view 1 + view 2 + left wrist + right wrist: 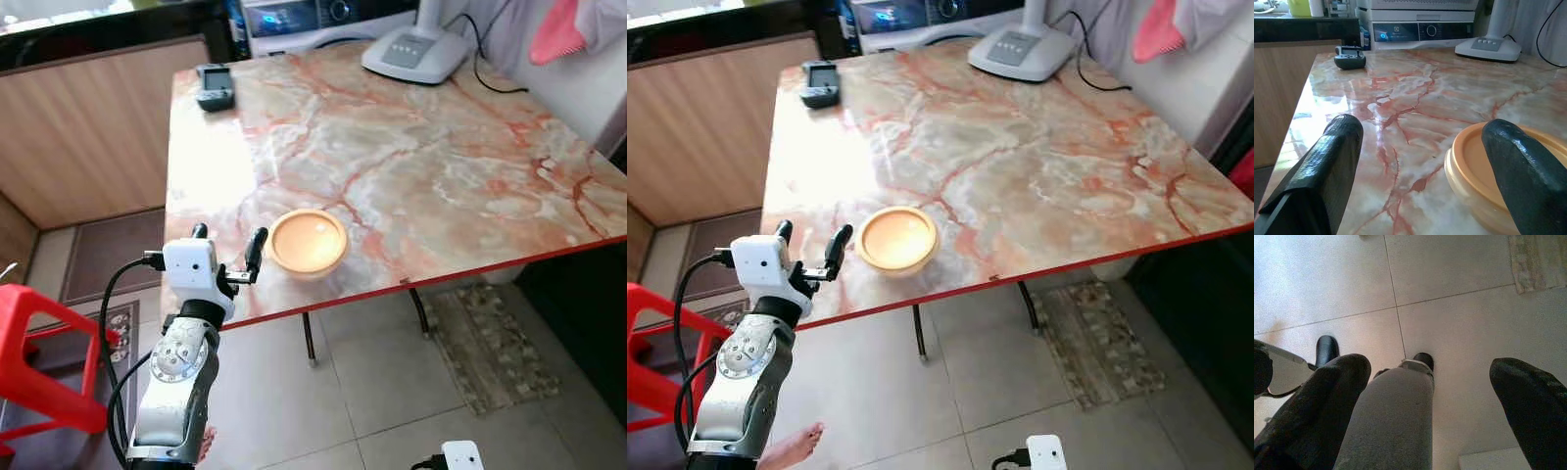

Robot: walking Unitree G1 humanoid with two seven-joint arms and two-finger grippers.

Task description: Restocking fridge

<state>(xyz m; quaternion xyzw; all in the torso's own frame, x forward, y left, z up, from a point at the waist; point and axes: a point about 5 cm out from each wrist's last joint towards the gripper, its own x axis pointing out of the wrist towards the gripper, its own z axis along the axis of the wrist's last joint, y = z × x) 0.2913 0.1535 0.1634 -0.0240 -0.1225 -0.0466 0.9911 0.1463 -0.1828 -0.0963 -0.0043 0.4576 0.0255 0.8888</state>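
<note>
At the near-left corner of the marble bench (411, 157), left hand (227, 247) is raised to the edge, fingers spread apart with nothing between them; one fingertip (257, 239) sits just beside the orange lidded bowl (308, 242), at the bowl's 9 o'clock, contact not clear from the head views. Bowl sits near the front edge of the bench, upright, lid on. Left wrist view gives the close-up: both black fingers (1327, 166) frame the bench top, the bowl (1484, 171) lies partly behind one finger, the other finger is over bare marble well clear of it. Same view looks across the bench to a small dark controller-like device (1349, 57) at the far-left corner, 11 o'clock from the bowl, and a white appliance base (1488, 48) at the far side, about 1 o'clock, with a washing machine panel (1415, 32) behind. Head views add what the wrist misses: red plastic stool (39, 362) on the floor at 8 o'clock of the left arm, patterned rug (490, 343) under the bench, pink cloth (558, 29) hanging at the far right, a bare foot (794, 447) of a person at the bottom of the right eye view. Right hand (1430, 396) hangs low, pointing at the tiled floor (1459, 264), fingers wide apart and empty; its wrist view shows the robot's grey leg and black feet below.
</note>
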